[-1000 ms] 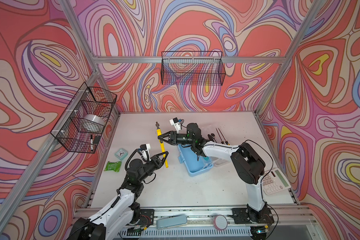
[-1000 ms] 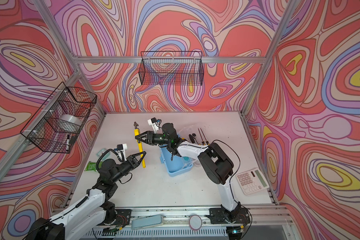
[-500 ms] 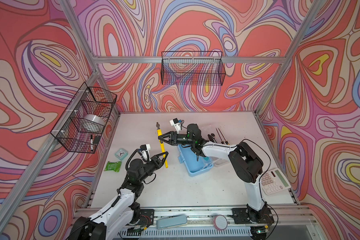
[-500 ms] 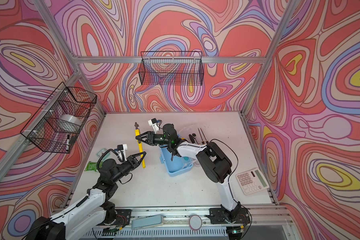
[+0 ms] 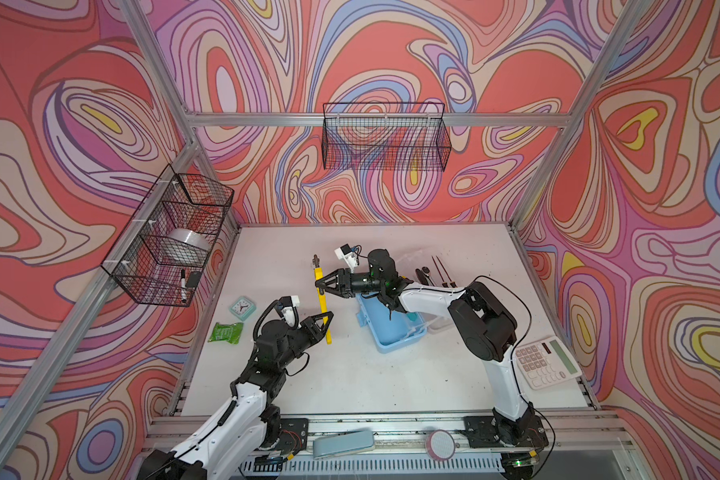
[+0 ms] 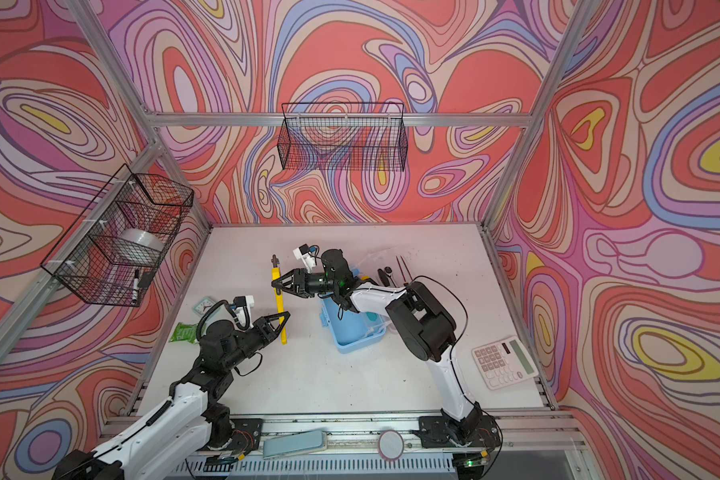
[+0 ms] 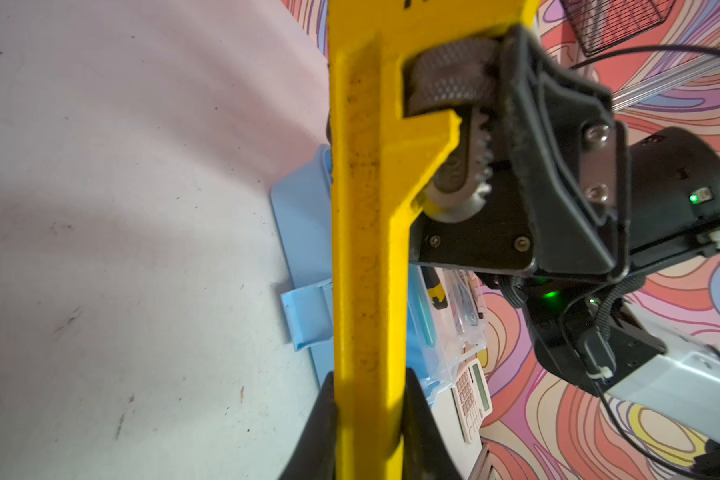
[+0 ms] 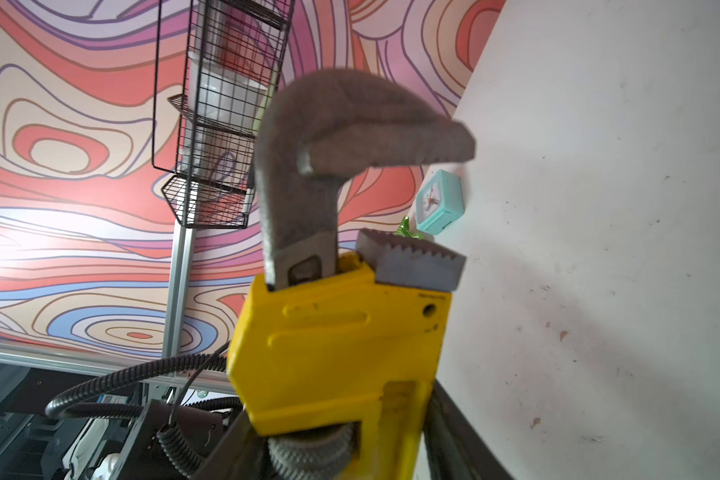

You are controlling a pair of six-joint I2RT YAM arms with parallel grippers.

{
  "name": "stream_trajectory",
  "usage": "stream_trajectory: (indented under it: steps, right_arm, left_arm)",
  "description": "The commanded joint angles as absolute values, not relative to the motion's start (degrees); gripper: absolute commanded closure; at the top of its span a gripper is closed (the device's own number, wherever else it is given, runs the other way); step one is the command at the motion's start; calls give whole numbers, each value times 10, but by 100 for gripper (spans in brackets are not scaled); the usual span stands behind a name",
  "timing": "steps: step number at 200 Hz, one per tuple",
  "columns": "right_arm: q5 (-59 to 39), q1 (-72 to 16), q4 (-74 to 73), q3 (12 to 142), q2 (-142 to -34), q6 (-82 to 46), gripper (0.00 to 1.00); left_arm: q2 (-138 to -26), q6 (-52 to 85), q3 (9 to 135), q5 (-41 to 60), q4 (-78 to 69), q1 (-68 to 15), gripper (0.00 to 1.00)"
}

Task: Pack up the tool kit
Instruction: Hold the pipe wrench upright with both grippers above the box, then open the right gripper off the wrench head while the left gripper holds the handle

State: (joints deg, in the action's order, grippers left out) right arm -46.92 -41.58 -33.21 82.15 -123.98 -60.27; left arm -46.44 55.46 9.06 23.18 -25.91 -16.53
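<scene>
A yellow pipe wrench point(image 5: 320, 299) point(image 6: 278, 300) with a grey head hangs above the table, held at both ends. My left gripper point(image 5: 327, 319) point(image 7: 368, 386) is shut on the lower end of its handle. My right gripper point(image 5: 319, 285) point(image 8: 341, 428) is shut on the wrench point(image 8: 337, 332) just below the head, by the knurled nut. The tool kit point(image 5: 391, 330) point(image 6: 352, 332), a light blue box, lies open on the table to the right of the wrench, under the right arm, with its clear lid point(image 5: 412, 257) swung back. In the left wrist view the tool kit point(image 7: 304, 208) shows behind the wrench point(image 7: 366, 249).
A mint clock point(image 5: 242, 307) and a green packet point(image 5: 225, 332) lie at the left edge. Dark hand tools point(image 5: 437, 270) lie behind the box. A calculator point(image 5: 547, 361) sits at the right. Wire baskets hang on the left wall point(image 5: 171, 237) and the back wall point(image 5: 385, 137).
The wrench stays held between both grippers but has come down a little. The right arm's elbow has shifted slightly to the left.
</scene>
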Motion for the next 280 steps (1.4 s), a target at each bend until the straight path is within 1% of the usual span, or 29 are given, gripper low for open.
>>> stream_trajectory:
  steps: [1,14,38,69,151,163,180,208,243,280]
  right_arm:
    - [-437,-402,-316,850,-1259,-588,87]
    - [-431,-401,-287,857,-1265,-576,81]
    - [-415,-401,-222,876,-1271,-544,79]
    - [-397,-398,-156,898,-1275,-509,79]
    - [-384,-397,-58,941,-1306,-473,79]
    - [-384,-396,-50,944,-1308,-469,77]
    - [-385,-396,-33,954,-1312,-465,68]
    - [-363,-396,15,970,-1315,-447,65]
    - [-342,-396,77,993,-1323,-425,65]
    - [-331,-396,91,992,-1314,-410,65]
  left_arm:
    - [-468,502,88,219,-301,-168,100]
    - [-472,497,89,211,-283,-168,100]
    - [-471,492,87,191,-258,-168,100]
    - [-468,497,75,178,-257,-167,100]
    - [-478,470,74,156,-223,-167,100]
    - [-484,469,74,156,-224,-168,100]
    - [-492,469,76,155,-223,-167,100]
    - [-512,453,109,146,-156,-168,100]
    - [-535,457,116,135,-131,-167,100]
    - [-547,447,134,128,-90,-168,100]
